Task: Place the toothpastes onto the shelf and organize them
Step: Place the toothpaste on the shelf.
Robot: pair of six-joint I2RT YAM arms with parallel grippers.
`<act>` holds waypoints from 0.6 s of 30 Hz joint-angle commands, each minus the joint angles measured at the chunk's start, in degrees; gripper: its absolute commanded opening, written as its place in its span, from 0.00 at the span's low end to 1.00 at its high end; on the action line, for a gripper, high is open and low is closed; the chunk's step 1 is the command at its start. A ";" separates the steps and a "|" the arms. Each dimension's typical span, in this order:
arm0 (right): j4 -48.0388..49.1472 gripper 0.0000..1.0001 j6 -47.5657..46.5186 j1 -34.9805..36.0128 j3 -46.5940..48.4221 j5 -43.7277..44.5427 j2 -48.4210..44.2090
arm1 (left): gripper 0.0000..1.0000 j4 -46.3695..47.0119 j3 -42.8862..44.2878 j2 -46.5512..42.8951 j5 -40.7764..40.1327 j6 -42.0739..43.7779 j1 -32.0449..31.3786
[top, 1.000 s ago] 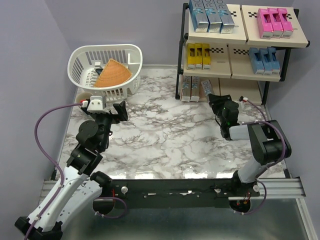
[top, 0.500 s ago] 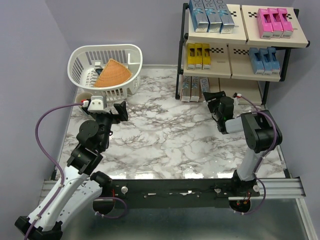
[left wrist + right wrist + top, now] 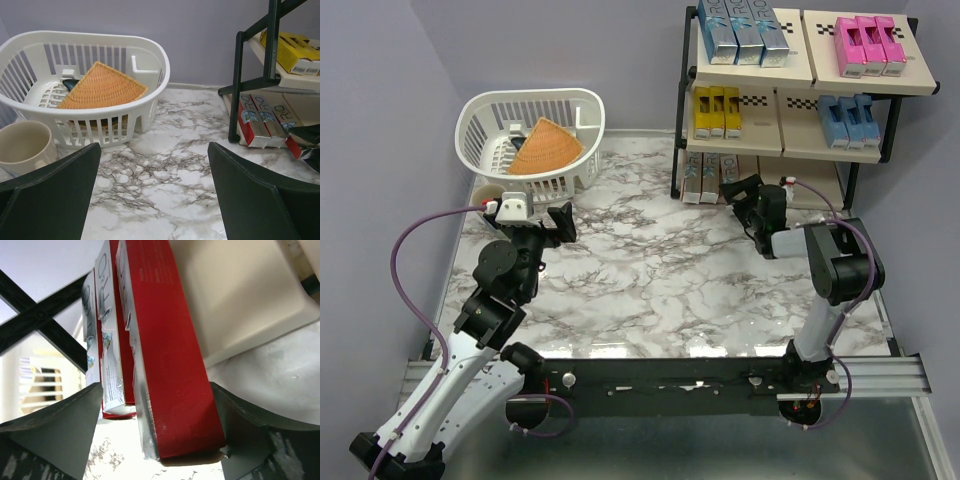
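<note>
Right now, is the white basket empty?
Not empty: a woven wedge-shaped tray lies inside the basket, a dark object partly hidden beneath it.

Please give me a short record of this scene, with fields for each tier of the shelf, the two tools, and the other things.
shelf top tier: silver-blue cartons left, pink cartons right
middle tier: yellow cartons left, light blue cartons right
bottom tier: red cartons at the left end
right tool: open, one red carton between its fingers, at the bottom tier
left tool: open, empty, above the marble table
other: white basket holding a woven wedge; beige cup beside it
</note>
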 commanded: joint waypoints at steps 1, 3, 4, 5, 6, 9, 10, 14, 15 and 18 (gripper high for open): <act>-4.99 0.97 -4.69 -0.78 1.93 -3.30 -0.66 | 0.99 1.15 -0.48 -0.01 1.00 0.49 0.36; -6.91 0.99 -5.82 -0.69 2.46 -3.30 -1.10 | 0.99 1.15 -0.48 0.08 1.09 0.58 0.35; -7.71 1.00 -6.27 -0.69 2.55 -3.12 -1.36 | 0.99 1.15 -0.40 0.08 1.18 0.49 0.27; -8.33 1.00 -6.71 -0.69 2.64 -2.95 -1.97 | 0.99 1.15 -0.40 0.17 1.18 0.58 0.35; -9.64 1.00 -7.76 -0.78 2.55 -2.86 -2.33 | 0.99 1.15 -0.40 0.25 1.26 0.58 0.36; -12.01 1.00 -9.25 -0.78 2.20 -2.07 -3.82 | 0.99 1.15 -0.48 0.08 1.18 0.49 0.35; -12.46 1.00 -9.70 -0.69 2.02 -1.98 -4.17 | 0.99 1.15 -0.48 0.08 1.18 0.58 0.36; -13.96 1.00 -12.51 -0.69 1.93 -2.15 -5.40 | 0.99 1.15 -0.48 0.25 1.35 0.49 0.36; -14.65 1.00 -13.73 -0.78 1.93 -2.33 -5.58 | 0.99 1.15 -0.40 0.34 1.35 0.49 0.36; -15.54 1.00 -17.76 -0.78 1.93 -2.94 -6.98 | 0.99 1.15 -0.40 0.43 1.35 0.58 0.36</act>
